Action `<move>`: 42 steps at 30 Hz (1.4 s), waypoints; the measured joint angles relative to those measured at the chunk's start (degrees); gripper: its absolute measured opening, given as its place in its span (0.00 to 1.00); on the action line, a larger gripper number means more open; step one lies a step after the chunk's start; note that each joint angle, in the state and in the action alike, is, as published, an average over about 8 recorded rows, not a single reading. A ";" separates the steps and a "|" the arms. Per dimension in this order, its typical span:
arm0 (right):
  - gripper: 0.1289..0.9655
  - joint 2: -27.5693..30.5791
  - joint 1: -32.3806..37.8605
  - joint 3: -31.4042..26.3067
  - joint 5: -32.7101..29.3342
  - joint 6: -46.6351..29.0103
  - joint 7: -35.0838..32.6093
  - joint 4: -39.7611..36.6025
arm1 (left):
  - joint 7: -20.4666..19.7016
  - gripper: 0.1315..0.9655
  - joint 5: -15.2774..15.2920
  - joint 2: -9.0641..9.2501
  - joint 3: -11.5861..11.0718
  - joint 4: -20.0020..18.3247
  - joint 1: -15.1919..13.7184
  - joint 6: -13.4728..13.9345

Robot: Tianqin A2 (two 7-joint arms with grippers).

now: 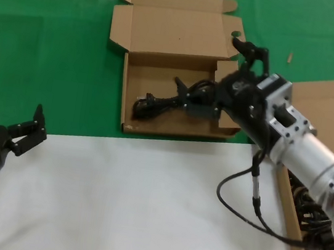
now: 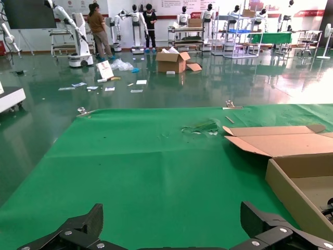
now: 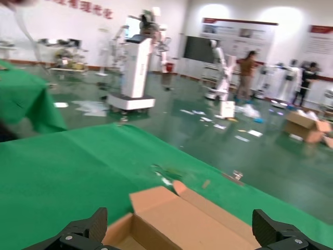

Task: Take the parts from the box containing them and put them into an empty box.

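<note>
Plainly, black tied cord (image 1: 170, 102).

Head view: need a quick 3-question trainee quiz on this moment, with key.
1. True or false: the right gripper is shut on a cord.
2. Of the middle box and the right box, which holds black cords? A) middle only B) right only C) both
3. Fill in: the left gripper, near the edge of the white cloth, is ___ (open/shut).

Key:
1. False. It is open and empty, above the middle box's right side.
2. C. The right box's cords show under the right arm.
3. Open.
</note>
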 joint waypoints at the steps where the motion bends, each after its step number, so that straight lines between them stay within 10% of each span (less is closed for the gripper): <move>1: 1.00 -0.11 -0.82 0.41 0.45 0.82 -0.10 0.28 | 0.00 0.93 0.00 0.00 0.00 0.00 0.00 0.00; 42: 1.00 -3.11 -22.36 11.23 12.10 22.23 -2.81 7.68 | -0.01 1.00 -0.01 0.00 0.00 0.00 0.00 0.00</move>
